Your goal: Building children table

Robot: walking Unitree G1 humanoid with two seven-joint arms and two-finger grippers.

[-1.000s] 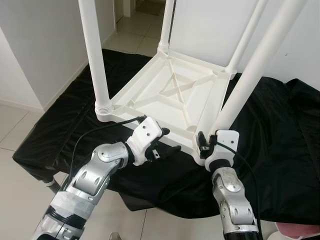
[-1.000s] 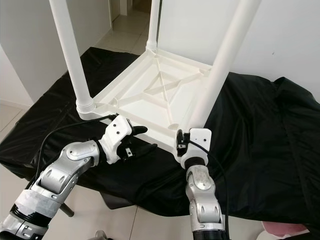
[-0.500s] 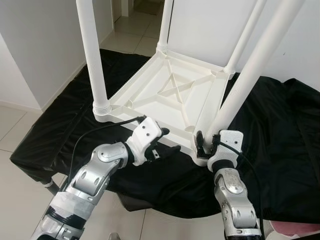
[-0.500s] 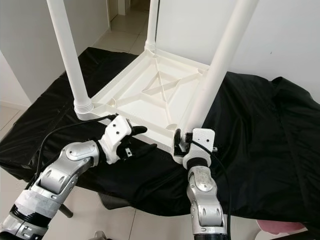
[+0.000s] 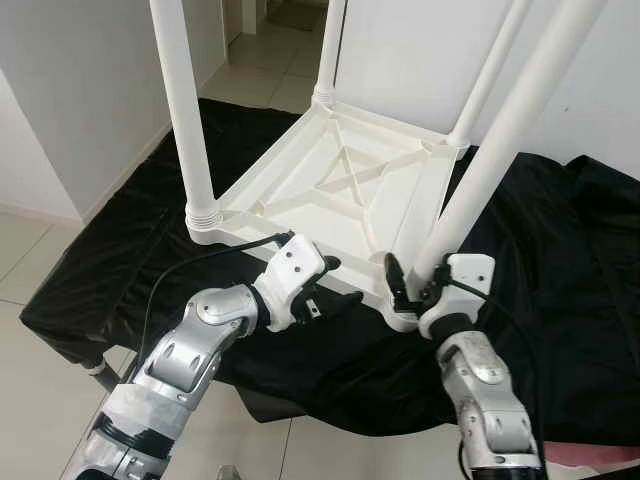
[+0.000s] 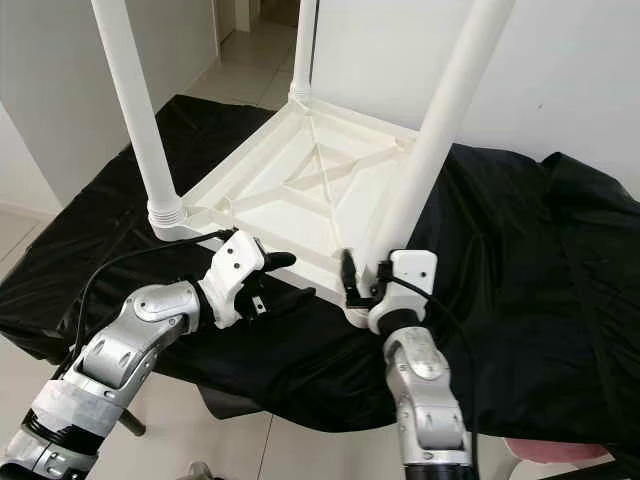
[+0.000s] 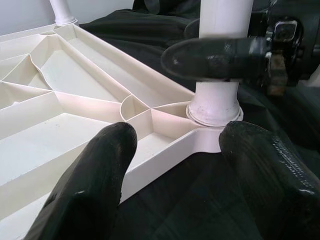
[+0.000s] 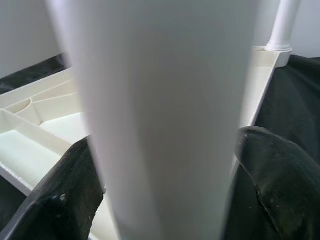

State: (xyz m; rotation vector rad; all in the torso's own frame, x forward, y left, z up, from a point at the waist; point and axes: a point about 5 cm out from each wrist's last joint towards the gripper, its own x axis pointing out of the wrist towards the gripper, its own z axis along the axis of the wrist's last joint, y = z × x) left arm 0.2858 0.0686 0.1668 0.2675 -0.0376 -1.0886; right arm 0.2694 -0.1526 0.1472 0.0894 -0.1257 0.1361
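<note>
A white plastic children's table (image 5: 340,190) lies upside down on a black cloth, its legs pointing up. My right gripper (image 5: 414,286) is open around the near right leg (image 5: 500,140) just above its socket at the table's corner. In the right wrist view the leg (image 8: 160,100) stands between the two black fingers (image 8: 55,200). My left gripper (image 5: 336,282) is open at the table's near rim, left of that corner. In the left wrist view its fingers (image 7: 90,190) straddle the rim (image 7: 165,155), with the leg's base (image 7: 215,107) just ahead.
The black cloth (image 5: 560,260) covers a low surface that ends close in front of me. Three other white legs (image 5: 185,110) stand at the remaining corners. White walls are on both sides, with tiled floor (image 5: 30,250) on the left. A pink object (image 5: 600,455) lies low on the right.
My right wrist has swung to the right around the leg, and one finger now shows further left of the leg's base. The left arm has stayed put.
</note>
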